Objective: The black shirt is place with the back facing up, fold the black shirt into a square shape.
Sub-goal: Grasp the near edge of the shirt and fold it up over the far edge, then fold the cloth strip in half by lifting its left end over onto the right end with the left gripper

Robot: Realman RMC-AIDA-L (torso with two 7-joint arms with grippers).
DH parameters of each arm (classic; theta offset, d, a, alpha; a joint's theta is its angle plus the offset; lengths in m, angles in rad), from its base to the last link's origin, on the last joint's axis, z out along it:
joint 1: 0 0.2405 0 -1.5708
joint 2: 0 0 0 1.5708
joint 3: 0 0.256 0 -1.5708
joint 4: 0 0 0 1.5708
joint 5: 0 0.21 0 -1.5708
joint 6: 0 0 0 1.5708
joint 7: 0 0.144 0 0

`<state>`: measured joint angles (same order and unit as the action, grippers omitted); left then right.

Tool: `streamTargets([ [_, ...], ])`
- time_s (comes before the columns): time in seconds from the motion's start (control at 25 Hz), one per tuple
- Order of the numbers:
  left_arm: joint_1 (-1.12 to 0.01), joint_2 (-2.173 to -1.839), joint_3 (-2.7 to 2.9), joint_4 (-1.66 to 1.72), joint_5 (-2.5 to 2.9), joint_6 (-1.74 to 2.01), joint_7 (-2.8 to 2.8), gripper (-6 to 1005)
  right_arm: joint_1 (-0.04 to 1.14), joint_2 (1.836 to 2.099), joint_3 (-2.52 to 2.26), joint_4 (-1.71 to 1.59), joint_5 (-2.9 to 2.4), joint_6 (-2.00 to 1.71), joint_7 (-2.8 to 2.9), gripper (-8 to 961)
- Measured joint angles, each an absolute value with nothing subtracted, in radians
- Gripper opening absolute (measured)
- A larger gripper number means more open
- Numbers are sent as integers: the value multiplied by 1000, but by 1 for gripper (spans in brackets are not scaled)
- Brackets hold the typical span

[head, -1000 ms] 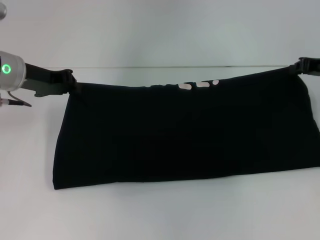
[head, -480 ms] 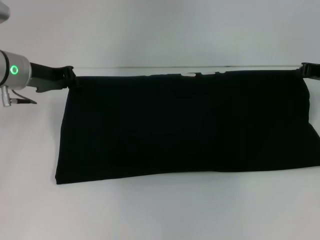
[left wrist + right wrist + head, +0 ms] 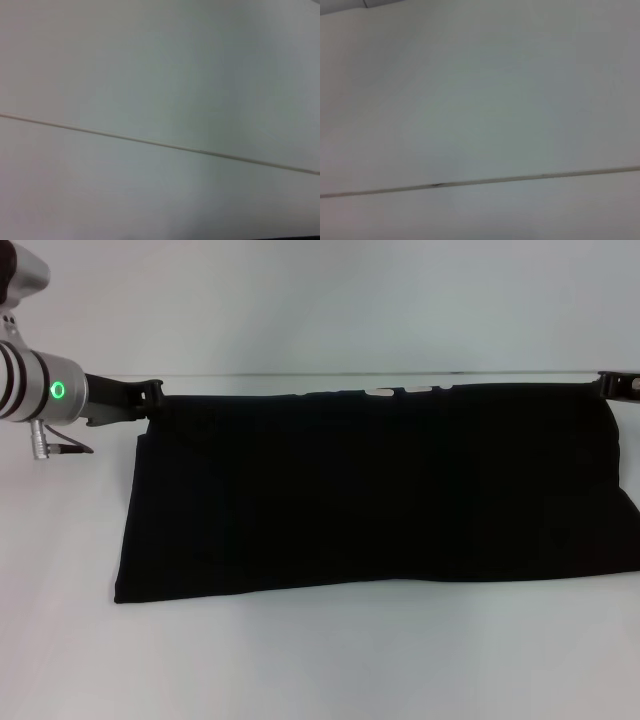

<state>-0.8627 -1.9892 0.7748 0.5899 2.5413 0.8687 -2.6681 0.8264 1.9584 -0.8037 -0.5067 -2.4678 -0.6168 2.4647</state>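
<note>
Head view shows the black shirt [image 3: 375, 490] folded on the white table [image 3: 320, 660], long axis left-right across mid-frame, left hand [image 3: 152, 395] and right hand [image 3: 612, 385] clamped on its upper corners.

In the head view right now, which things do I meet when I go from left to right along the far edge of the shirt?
left gripper → black shirt with its whitish lettering at the far edge → right gripper

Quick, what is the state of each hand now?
Left hand: closed on the black shirt, far left corner.
Right hand: closed on its far right corner.
</note>
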Motion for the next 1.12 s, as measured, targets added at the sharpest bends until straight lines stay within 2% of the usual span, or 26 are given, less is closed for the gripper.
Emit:
streamTargets([
  [0.24, -875, -1999, 775, 589, 2538, 861, -2616, 31, 829, 1957, -807, -515, -2464, -614, 2451, 124],
  [0.4, -844, -2001, 714, 706, 2477, 971, -2628, 117, 806, 1941, -750, -574, -2345, -690, 2408, 128],
  [0.52, -761, -2025, 641, 832, 2290, 1088, -2555, 211, 736, 1945, -688, -665, -2147, -833, 2285, 192],
  [0.64, -680, -2024, 587, 815, 2026, 1223, -2385, 320, 643, 1972, -624, -702, -1890, -1002, 2072, 255],
  [0.76, -623, -2013, 498, 664, 1839, 1381, -2207, 443, 526, 2021, -542, -622, -1595, -1252, 1736, 319],
  [0.88, -570, -2012, 397, 537, 1808, 1477, -2126, 565, 428, 2064, -470, -489, -1401, -1487, 1458, 472],
  [0.96, -528, -2017, 380, 524, 1867, 1489, -2172, 681, 373, 2081, -446, -430, -1351, -1611, 1359, 574],
  [1.04, -484, -2021, 375, 537, 1971, 1502, -2317, 798, 332, 2088, -444, -403, -1355, -1681, 1324, 669],
  [1.12, -467, -2021, 374, 541, 2003, 1513, -2366, 810, 308, 2086, -448, -400, -1383, -1698, 1319, 764],
])
